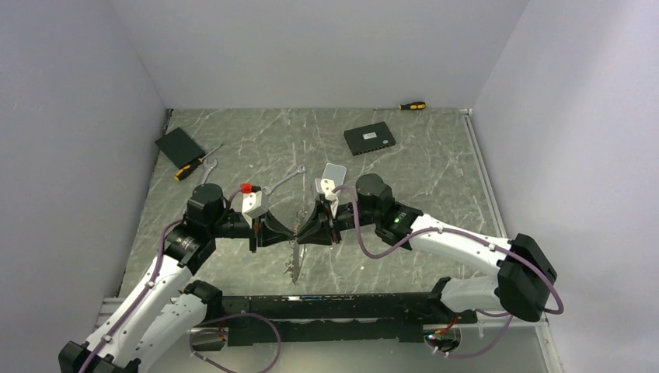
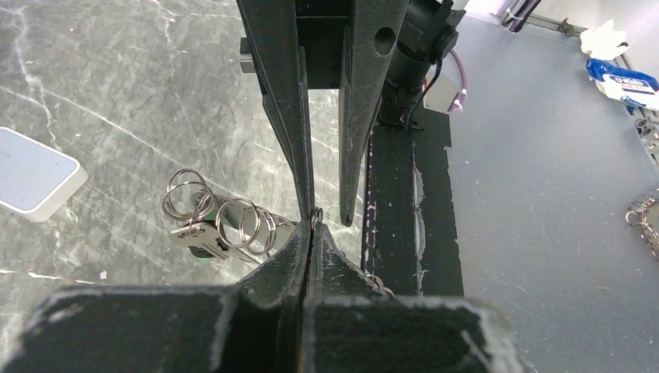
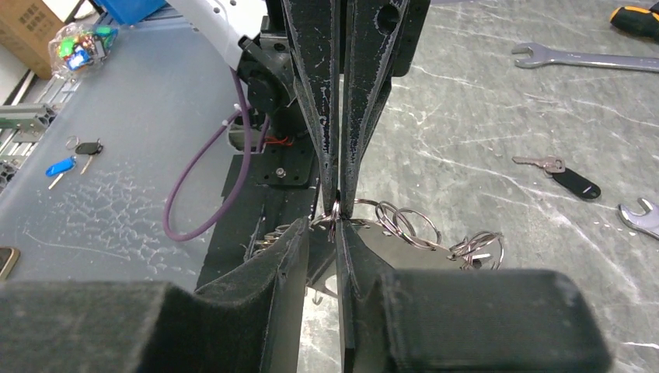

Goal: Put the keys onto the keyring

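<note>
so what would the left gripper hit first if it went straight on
Probably the right gripper: the left gripper points tip to tip at it, only keyring wire between them.

**Top external:** mounted high, above and behind the keyring [image 1: 296,263], and faced down and forward. It was the farthest view and took in the whole table [image 1: 435,179] around the keyring.

**Left wrist:** sat just behind the left gripper [image 2: 311,233], close to the keyring, and faced right across it.

**Right wrist:** sat just behind the right gripper [image 3: 325,225], equally close, and faced left across it.

**Overlap:** each wrist view showed the other gripper head-on. All three views shared the keyring.
</note>
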Robot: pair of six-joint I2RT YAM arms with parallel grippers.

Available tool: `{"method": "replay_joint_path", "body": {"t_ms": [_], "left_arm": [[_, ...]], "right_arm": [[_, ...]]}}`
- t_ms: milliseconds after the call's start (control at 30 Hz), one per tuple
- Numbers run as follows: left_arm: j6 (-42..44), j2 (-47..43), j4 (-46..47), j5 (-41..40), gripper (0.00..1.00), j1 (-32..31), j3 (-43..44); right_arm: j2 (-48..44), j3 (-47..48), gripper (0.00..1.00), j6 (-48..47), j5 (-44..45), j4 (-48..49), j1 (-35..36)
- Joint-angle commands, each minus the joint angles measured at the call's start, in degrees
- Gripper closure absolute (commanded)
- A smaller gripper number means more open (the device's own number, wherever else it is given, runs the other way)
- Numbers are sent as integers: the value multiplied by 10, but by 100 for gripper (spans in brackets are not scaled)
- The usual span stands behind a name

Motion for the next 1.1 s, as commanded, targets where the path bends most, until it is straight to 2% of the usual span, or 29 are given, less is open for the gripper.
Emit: {"method": "replay_joint_path", "body": {"t_ms": [0, 100, 200, 300, 333, 367, 433, 467, 533, 800, 1067], "left_arm": [[15, -1, 14, 0, 100, -2, 29], [15, 0, 15, 5, 100, -2, 29], [16, 3, 11, 1, 100, -3, 30], [19, 0, 5, -8, 97, -3, 34], [18, -3, 2, -13, 90, -3, 35], [16, -7, 3, -16, 74, -3, 36], [10, -17, 9, -19, 54, -3, 33], [7, -25, 13, -21, 49, -3, 31], [-1, -38, 22, -24, 45, -3, 28], [-36, -56, 49, -27, 52, -3, 30], [-84, -74, 109, -23, 68, 0, 21]], "right_arm": [[7, 29, 78, -8, 1, 12, 10], [16, 31, 86, -5, 1, 21, 15], [25, 29, 100, 0, 9, 31, 17], [21, 13, 100, 3, 9, 58, 17], [16, 8, 100, 8, 8, 75, 18], [10, 0, 100, 12, 7, 90, 17], [-2, -20, 100, 21, 14, 125, 17], [-9, -30, 100, 28, 20, 146, 17], [-18, -49, 100, 44, 28, 192, 17], [-52, -95, 100, 64, 71, 309, 17], [-73, -140, 100, 80, 98, 425, 17]]}}
